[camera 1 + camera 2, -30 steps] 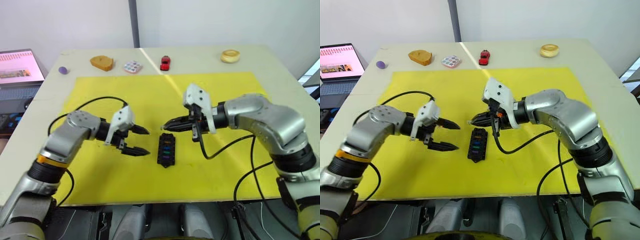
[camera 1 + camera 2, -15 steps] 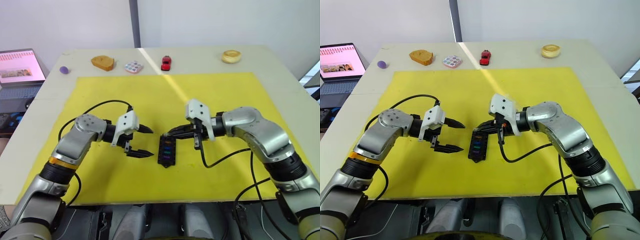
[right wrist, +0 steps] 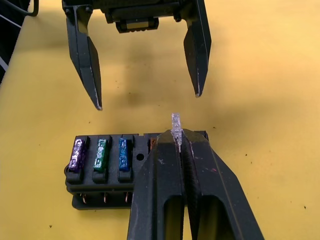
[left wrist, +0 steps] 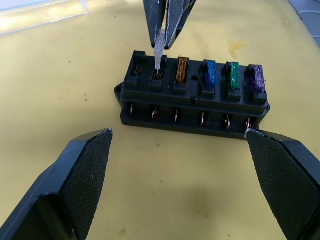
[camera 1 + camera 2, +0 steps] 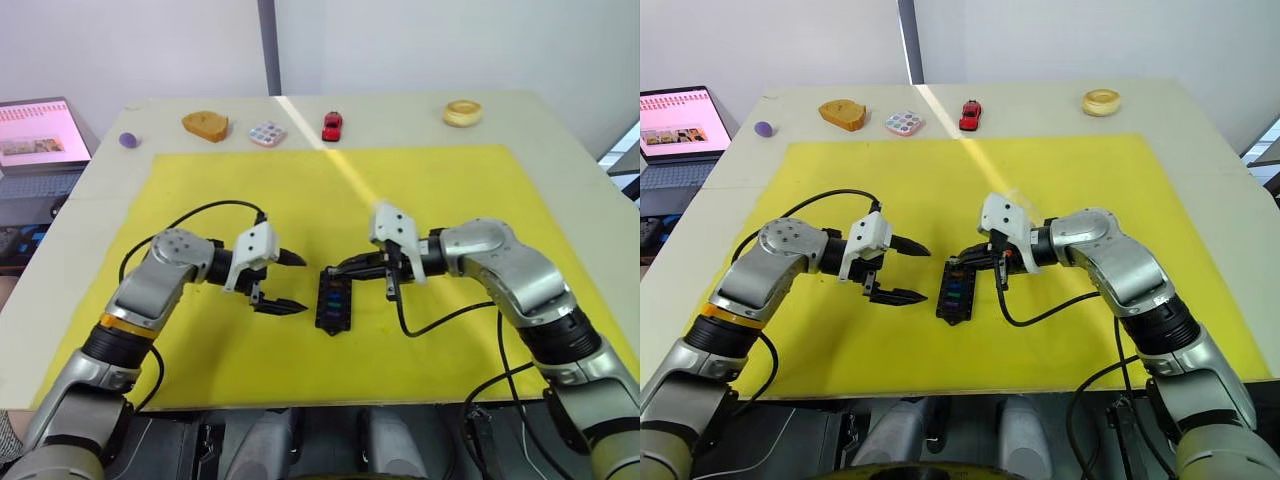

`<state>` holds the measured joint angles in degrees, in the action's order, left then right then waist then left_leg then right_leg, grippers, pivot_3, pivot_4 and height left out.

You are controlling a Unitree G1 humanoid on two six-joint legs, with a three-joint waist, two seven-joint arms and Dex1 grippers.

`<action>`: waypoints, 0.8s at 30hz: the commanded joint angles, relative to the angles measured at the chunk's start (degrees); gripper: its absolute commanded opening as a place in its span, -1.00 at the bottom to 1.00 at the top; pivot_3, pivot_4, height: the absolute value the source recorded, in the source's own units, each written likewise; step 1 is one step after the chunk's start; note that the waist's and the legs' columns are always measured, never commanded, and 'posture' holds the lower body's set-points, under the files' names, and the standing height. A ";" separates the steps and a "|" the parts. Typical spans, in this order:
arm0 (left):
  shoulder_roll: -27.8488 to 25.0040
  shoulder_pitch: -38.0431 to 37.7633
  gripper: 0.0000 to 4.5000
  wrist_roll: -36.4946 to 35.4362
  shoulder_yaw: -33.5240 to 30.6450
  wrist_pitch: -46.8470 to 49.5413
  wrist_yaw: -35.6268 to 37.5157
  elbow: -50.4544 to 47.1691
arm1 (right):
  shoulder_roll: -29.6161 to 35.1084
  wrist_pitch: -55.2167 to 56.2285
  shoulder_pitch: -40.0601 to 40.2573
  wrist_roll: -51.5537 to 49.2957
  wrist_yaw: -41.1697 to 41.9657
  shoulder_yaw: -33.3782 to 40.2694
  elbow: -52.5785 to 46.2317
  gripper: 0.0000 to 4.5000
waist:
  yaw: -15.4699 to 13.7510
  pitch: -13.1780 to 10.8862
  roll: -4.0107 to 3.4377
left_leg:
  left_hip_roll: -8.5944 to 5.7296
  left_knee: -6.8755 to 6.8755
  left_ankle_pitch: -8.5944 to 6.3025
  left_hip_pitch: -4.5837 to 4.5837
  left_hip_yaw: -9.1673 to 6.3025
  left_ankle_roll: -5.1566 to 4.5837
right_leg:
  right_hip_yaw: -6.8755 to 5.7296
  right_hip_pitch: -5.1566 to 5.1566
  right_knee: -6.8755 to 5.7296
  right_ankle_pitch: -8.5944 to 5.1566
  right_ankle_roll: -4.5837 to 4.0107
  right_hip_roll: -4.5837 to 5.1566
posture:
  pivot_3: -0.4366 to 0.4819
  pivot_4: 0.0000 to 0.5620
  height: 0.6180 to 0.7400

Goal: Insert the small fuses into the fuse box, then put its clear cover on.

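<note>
Here no brand, label or legible writing appears on the fuse box or either arm; the laptop [image 5: 675, 118] off the table's left edge shows a screen whose text is too small to read. On the bare table beyond the yellow mat [image 5: 840, 340] lie a purple ball [image 5: 762, 129], a tan block [image 5: 842, 113], a pastel tile [image 5: 904, 123], a red toy car [image 5: 969, 114] and a cream ring [image 5: 1101, 101].

The left gripper [image 5: 285, 282] hovers just left of the fuse box with its fingers spread wide, holding nothing. The fuse box [image 5: 331, 297], a black block with a single row of slots, lies on the mat between the two grippers; four slots carry fuses, amber [image 4: 182, 67], blue [image 4: 209, 73], green [image 4: 232, 74] and purple [image 4: 255, 78]. The right gripper [image 3: 176, 135] is clamped on a clear, colourless fuse [image 4: 158, 48], its lower end at the second slot from the box's empty end. The clear cover [image 4: 42, 12] lies on the mat beyond the box, well apart from it.

Against half a second ago, both arms sit almost unchanged; a second ago the right gripper hung higher above the box and has since come down to it.
</note>
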<state>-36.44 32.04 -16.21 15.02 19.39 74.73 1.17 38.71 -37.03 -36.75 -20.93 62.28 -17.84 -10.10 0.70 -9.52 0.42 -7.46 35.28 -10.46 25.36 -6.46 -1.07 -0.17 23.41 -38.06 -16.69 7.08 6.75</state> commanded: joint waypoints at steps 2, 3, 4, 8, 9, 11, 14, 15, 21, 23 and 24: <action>0.23 0.20 0.98 0.00 -0.58 -0.43 -0.30 -0.99 | -0.05 1.54 0.14 0.75 1.16 0.45 -0.01 -1.00 | 0.00 0.00 0.00 | 0.00 0.00 0.00 0.00 0.00 0.00 | -0.01 0.00 0.00 0.00 0.00 0.00 | -0.05 -0.47 1.00; 0.26 0.16 0.98 -0.01 -0.58 -0.40 -0.34 -1.11 | 0.08 1.67 0.38 0.93 1.40 0.43 0.00 -1.00 | 0.02 0.00 0.00 | 0.00 0.00 0.00 0.00 0.00 0.00 | -0.01 0.00 0.00 0.00 0.00 0.00 | -0.05 -0.47 1.00; 0.29 0.11 0.98 -0.04 -0.58 -0.35 -0.33 -1.22 | 0.15 1.74 0.59 1.07 1.61 0.38 0.00 -1.00 | 0.03 0.00 0.00 | 0.00 0.00 0.00 0.00 0.00 0.00 | 0.00 0.00 0.00 0.00 0.00 0.00 | -0.05 -0.47 1.00; 0.42 0.04 0.98 0.32 -0.40 -0.68 -0.45 -1.23 | -0.12 2.29 1.32 1.93 1.71 0.33 0.30 -1.00 | 0.03 0.00 0.00 | 0.00 0.00 0.00 0.00 0.00 0.00 | 0.00 0.00 0.00 0.00 0.00 0.00 | -0.05 -0.47 1.00; 0.47 0.14 0.98 0.49 -0.32 -0.84 -0.44 -0.96 | -0.33 2.56 1.49 2.24 1.54 0.31 0.58 -1.00 | 0.02 0.00 0.00 | 0.00 0.00 0.00 0.00 0.00 0.00 | 0.00 0.00 0.00 0.00 0.00 0.00 | -0.05 -0.47 1.00; 0.60 0.30 0.98 0.72 -0.29 -0.94 -0.41 -0.64 | -0.66 3.03 1.70 2.68 1.37 0.24 0.99 -1.00 | 0.00 0.00 0.00 | 0.00 0.00 0.00 0.00 0.00 0.00 | -0.01 -0.01 0.00 0.00 0.00 0.00 | -0.05 -0.47 1.00; 0.76 0.21 0.98 0.57 -0.35 -0.41 -0.41 -1.18 | -0.78 3.37 1.95 2.92 1.41 0.39 1.09 -1.00 | 0.01 0.00 0.00 | 0.00 0.00 0.00 -0.01 0.00 0.00 | 0.00 -0.01 0.00 0.00 0.00 0.00 | -0.05 -0.47 1.00; 0.78 0.16 0.98 0.57 -0.34 -0.37 -0.39 -1.27 | -0.79 3.46 1.99 2.98 1.48 0.42 1.09 -1.00 | 0.01 0.00 0.00 | 0.00 0.00 0.00 -0.01 0.00 0.00 | -0.01 -0.01 0.00 0.00 0.00 0.00 | -0.05 -0.47 1.00; 1.04 -0.20 0.98 0.60 -0.08 -0.14 -0.56 -1.81 | -1.06 3.72 1.62 3.04 1.39 0.79 1.38 -1.00 | 0.02 0.00 0.00 | 0.00 0.00 0.00 -0.01 0.00 0.00 | -0.01 -0.01 0.00 0.00 0.00 0.00 | -0.05 -0.47 1.00; 1.18 -0.22 0.98 0.65 0.01 -0.14 -0.62 -1.85 | -1.22 3.52 1.20 2.93 1.33 0.99 1.59 -1.00 | 0.03 0.00 0.00 | 0.00 0.00 0.00 -0.01 0.00 0.01 | -0.01 -0.01 0.00 0.00 0.00 -0.01 | -0.05 -0.47 1.00; 1.25 -0.26 0.98 0.64 0.02 -0.10 -0.67 -1.91 | -1.27 3.33 1.04 2.83 1.34 1.09 1.63 -1.00 | 0.03 0.00 0.00 | 0.00 0.00 0.00 -0.01 0.00 0.01 | -0.01 -0.01 0.00 0.00 0.00 -0.01 | -0.05 -0.47 1.00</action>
<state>-35.37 31.69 -15.48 15.06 19.43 74.27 1.05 37.67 -33.98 -34.69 -18.14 63.50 -17.82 -8.40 0.73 -9.51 0.42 -7.46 35.28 -10.46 25.35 -6.46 -1.06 -0.18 23.40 -38.07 -16.69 7.08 6.74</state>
